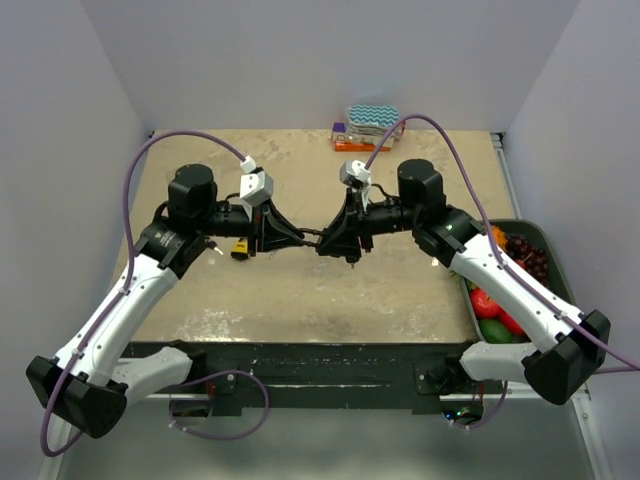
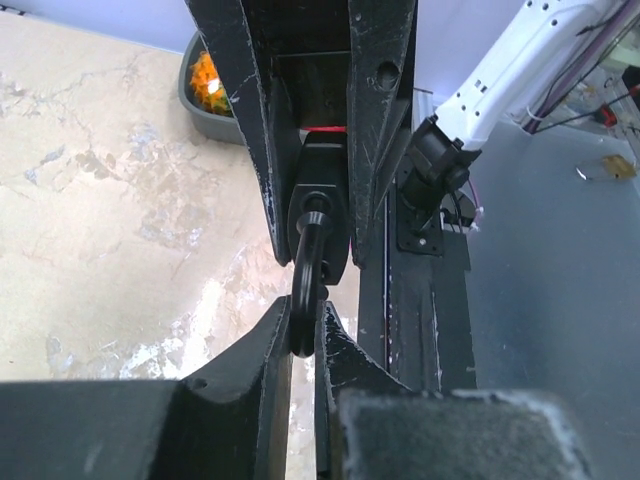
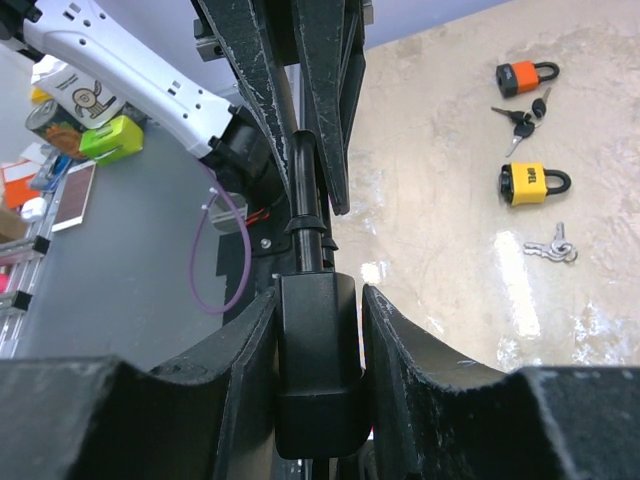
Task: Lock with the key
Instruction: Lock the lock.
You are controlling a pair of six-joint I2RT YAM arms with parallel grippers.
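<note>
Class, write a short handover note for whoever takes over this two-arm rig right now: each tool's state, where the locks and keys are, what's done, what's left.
Left tool: shut on the shackle of the black padlock.
Right tool: shut on that padlock's body, held above the table between the arms.
On the table: yellow padlock, orange padlock, dark keys beside the orange one, silver keys near the yellow one.
Done: black padlock lifted and braced by both tools.
Left: no key is held or visible in the lock, and I can't tell whether the shackle is seated. Probably fetch a key next.
</note>
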